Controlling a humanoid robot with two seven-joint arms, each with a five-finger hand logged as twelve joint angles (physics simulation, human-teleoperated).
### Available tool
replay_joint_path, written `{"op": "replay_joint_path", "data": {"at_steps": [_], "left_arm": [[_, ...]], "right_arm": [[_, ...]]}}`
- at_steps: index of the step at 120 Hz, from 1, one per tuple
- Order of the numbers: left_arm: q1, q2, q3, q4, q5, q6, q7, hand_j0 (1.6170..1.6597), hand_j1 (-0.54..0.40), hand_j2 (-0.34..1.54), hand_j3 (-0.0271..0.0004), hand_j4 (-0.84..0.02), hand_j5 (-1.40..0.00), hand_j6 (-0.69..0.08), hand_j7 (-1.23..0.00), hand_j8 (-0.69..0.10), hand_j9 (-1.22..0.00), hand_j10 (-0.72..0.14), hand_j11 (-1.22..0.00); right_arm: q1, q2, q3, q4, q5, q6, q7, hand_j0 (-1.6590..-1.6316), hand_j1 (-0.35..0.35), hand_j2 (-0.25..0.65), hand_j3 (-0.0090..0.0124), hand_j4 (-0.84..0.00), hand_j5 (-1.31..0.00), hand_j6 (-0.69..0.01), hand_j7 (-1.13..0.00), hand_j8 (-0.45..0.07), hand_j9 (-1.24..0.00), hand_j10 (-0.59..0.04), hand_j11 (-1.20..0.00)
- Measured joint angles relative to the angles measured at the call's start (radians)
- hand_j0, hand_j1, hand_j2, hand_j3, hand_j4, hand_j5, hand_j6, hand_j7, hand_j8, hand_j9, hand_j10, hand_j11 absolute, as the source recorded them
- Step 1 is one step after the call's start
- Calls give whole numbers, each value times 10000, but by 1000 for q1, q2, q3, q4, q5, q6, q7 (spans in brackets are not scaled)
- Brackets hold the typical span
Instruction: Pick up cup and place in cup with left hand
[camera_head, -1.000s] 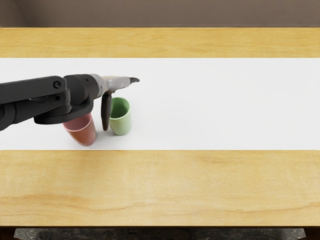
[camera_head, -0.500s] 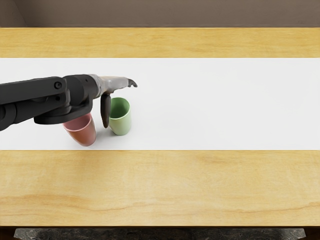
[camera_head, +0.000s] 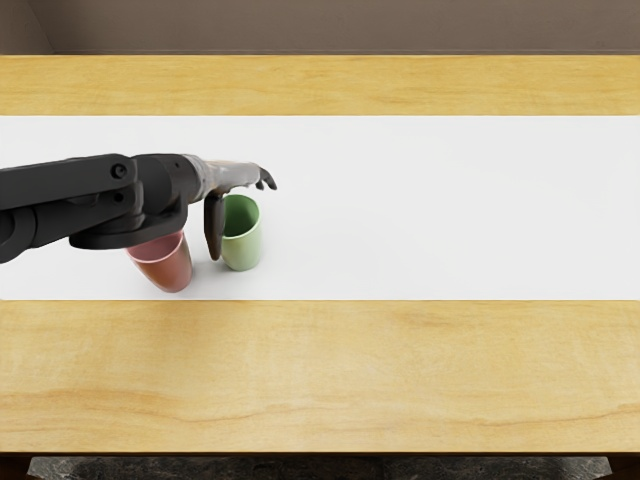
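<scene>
Over the far-left part of the white strip, my left hand (camera_head: 243, 220) comes in from the picture's left edge. Its thumb hangs down at the left side of the green cup (camera_head: 244, 247), overlapping its edge; whether it touches cannot be told. The fingers extend above the cup's back rim, bent a little at the tips and not closed on it. The green cup stands upright, mouth up. Left of it is the red-pink cup (camera_head: 168, 268), also mouth up, its back part hidden under the forearm and wrist.
A white strip (camera_head: 450, 210) runs across the wooden table (camera_head: 330, 370). A dark edge lies along the bottom of the picture, and a brown wall (camera_head: 330, 25) is at the top. The black left forearm covers the strip's left end.
The fingers of my left hand have bent further downward, and the hand has lowered slightly towards the green cup. Both cups stand where they were.
</scene>
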Motion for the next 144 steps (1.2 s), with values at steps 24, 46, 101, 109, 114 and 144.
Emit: {"op": "replay_joint_path", "data": {"at_steps": [24,46,101,109,114,144], "left_arm": [[-2,2,-2,-1,-2,-7,0,16580,304,553,0,-2695,-3471,-2704,-3470,-2702,-3469,-2691,-3468],[3,2,-3,-1,-4,-7,0,16581,-212,716,0,-3070,-3952,-3055,-3953,-3065,-3958,-3061,-3957],[-4,0,-4,-5,-39,-8,0,16579,-792,726,0,-3645,-4706,-3651,-4706,-3652,-4708,-3641,-4706],[-4,2,-4,-5,-42,-8,0,16579,-897,777,0,-3681,-4802,-3687,-4802,-3538,-4791,-3685,-4789],[-8,-1,-4,-5,-45,-9,0,16577,-850,739,0,-3692,-4849,-3697,-4848,-3525,-4826,-3702,-4825],[-15,3,-21,-2,-70,-24,0,16578,-907,792,0,-3741,-4984,-3743,-4984,-3599,-4933,-3770,-4934]], "right_arm": [[0,0,0,0,0,0,0,-16581,-3206,-48,0,-238,-308,-238,-308,-237,-308,-237,-308],[0,0,0,0,0,0,0,-16581,-3205,-48,0,-239,-309,-239,-309,-238,-309,-238,-309],[0,0,0,0,0,0,0,-16581,-3204,-48,0,-239,-310,-239,-310,-239,-310,-238,-310],[0,0,0,0,0,0,0,-16581,-3204,-48,0,-239,-310,-240,-310,-239,-310,-238,-310],[0,0,0,0,0,0,0,-16581,-3203,-48,0,-239,-310,-239,-310,-239,-310,-238,-310],[3,0,0,-2,0,0,0,-16581,-3204,-48,0,-239,-310,-239,-310,-239,-310,-238,-310]]}}
